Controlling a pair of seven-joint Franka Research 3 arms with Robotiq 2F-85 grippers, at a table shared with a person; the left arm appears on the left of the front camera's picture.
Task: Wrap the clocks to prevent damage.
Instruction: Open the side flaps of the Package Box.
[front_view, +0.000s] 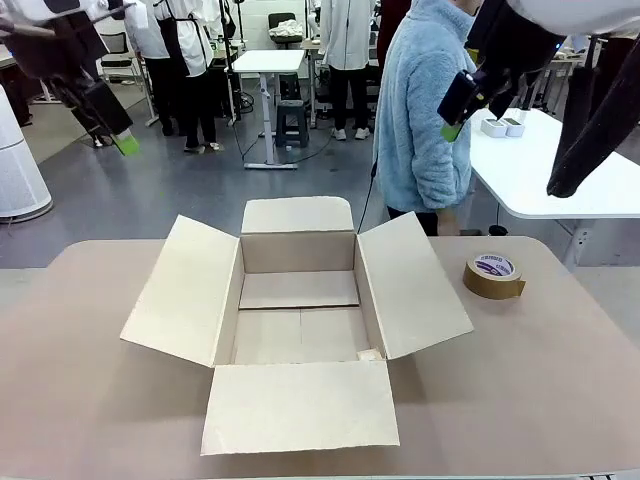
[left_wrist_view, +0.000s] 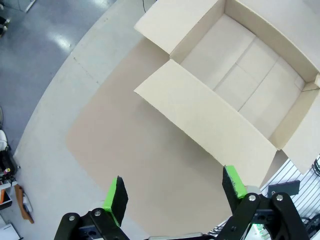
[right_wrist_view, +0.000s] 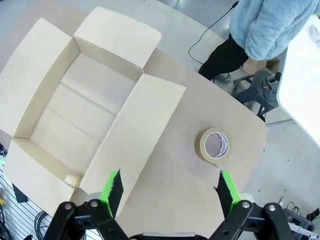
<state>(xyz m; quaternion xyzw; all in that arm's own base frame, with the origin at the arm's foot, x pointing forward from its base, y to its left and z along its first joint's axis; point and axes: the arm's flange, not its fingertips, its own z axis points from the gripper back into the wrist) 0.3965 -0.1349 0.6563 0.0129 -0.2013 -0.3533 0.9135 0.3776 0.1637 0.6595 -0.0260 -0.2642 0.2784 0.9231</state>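
The clocks are out of view. An open cardboard box (front_view: 298, 252) stands in the middle of the brown table (front_view: 540, 380), all four flaps spread, with a bare floor. My left gripper (front_view: 118, 138) hangs high at the far left, open and holding nothing. In the left wrist view it (left_wrist_view: 174, 187) looks down on the box's flap (left_wrist_view: 200, 112). My right gripper (front_view: 455, 122) hangs high at the upper right, open with nothing between its fingers. In the right wrist view it (right_wrist_view: 170, 182) is above the table between the box (right_wrist_view: 135, 125) and a tape roll.
A brown tape roll (front_view: 494, 276) lies on the table right of the box, also in the right wrist view (right_wrist_view: 213, 145). A small pale scrap (front_view: 370, 354) sits in the box's near right corner. A person in a light blue fleece (front_view: 425, 110) stands at the far side.
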